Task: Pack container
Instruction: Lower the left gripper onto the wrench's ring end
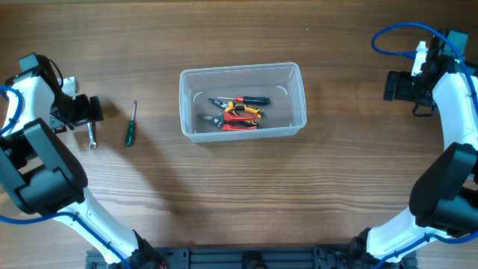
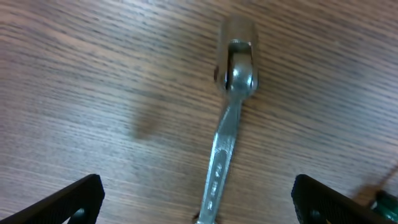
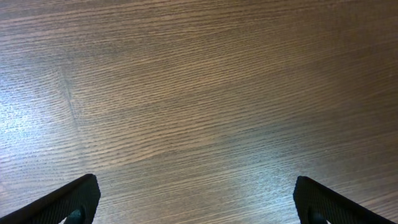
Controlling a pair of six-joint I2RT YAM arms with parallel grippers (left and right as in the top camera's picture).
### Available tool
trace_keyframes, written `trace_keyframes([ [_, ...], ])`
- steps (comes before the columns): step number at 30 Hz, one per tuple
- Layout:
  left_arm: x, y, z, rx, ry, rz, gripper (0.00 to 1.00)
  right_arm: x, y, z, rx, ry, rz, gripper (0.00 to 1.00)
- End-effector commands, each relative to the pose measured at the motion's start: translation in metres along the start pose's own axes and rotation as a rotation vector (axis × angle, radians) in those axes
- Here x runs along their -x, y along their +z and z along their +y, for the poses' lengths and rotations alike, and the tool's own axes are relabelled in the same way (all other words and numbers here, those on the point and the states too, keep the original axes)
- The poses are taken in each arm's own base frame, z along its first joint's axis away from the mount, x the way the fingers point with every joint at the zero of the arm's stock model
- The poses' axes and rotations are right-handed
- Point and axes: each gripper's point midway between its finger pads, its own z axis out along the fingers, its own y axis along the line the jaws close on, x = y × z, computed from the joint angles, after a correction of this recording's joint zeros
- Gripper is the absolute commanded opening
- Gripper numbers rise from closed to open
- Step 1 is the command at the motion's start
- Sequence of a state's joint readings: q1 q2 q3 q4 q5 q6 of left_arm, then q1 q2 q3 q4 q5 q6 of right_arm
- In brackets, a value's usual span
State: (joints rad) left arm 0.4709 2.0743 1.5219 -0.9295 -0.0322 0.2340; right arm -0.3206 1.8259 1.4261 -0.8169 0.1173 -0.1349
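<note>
At the far left, the left gripper [image 1: 91,112] hung low over the wooden table [image 1: 239,187] with its fingers spread wide. Its wrist camera showed the two black fingertips [image 2: 74,199] at the bottom corners of the frame, open and holding nothing. Between them lay a small steel wrench [image 2: 227,134], flat on the wood, its shank running toward the camera and what looked like a swivel socket head at the far end, though blur made the type uncertain. Just to its right lay a green-handled screwdriver [image 1: 130,127], apart from the wrench.

The container [image 1: 243,128] stood upright near the middle of the table, well apart from both arms, with red- and orange-handled pliers [image 1: 237,112] already inside. It was probably light, with smooth greyish-white walls that would flex and slip under a pinch. The thick rim looked the stiffest part, so a grip over the rim on a short wall would likely be the best hold if it had to be moved.

The wrench would be hard, dense and slick, and it lay low on the table — it was best taken across the middle of the shank.

At the far right, the right gripper [image 1: 390,86] waited with fingers apart over bare wood, holding nothing.
</note>
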Motion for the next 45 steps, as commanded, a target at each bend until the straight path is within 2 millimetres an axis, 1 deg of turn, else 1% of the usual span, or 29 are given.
trace_keyframes([
  [1,0.010,0.000,0.006,0.019,-0.012,-0.030,1.00,0.000,0.001,-0.003,-0.018,0.004,0.002,1.00],
  [8,0.021,0.000,0.003,0.023,0.031,-0.072,1.00,0.000,0.001,-0.003,-0.018,0.004,0.002,1.00],
  [12,0.024,0.005,-0.001,-0.003,0.032,-0.082,1.00,0.000,0.001,-0.003,-0.018,0.004,0.002,1.00],
  [18,0.018,0.017,-0.005,-0.025,0.036,-0.044,1.00,0.000,0.001,-0.003,-0.018,0.004,0.002,1.00],
  [25,0.013,0.017,-0.006,-0.028,0.055,-0.024,1.00,0.000,0.001,-0.003,-0.018,0.004,0.002,1.00],
  [32,0.013,0.017,-0.012,-0.065,0.101,-0.029,1.00,0.000,0.001,-0.003,-0.018,0.005,0.002,1.00],
  [45,0.017,0.017,-0.011,-0.059,0.103,-0.045,0.99,0.000,0.001,-0.003,-0.018,0.004,0.002,1.00],
])
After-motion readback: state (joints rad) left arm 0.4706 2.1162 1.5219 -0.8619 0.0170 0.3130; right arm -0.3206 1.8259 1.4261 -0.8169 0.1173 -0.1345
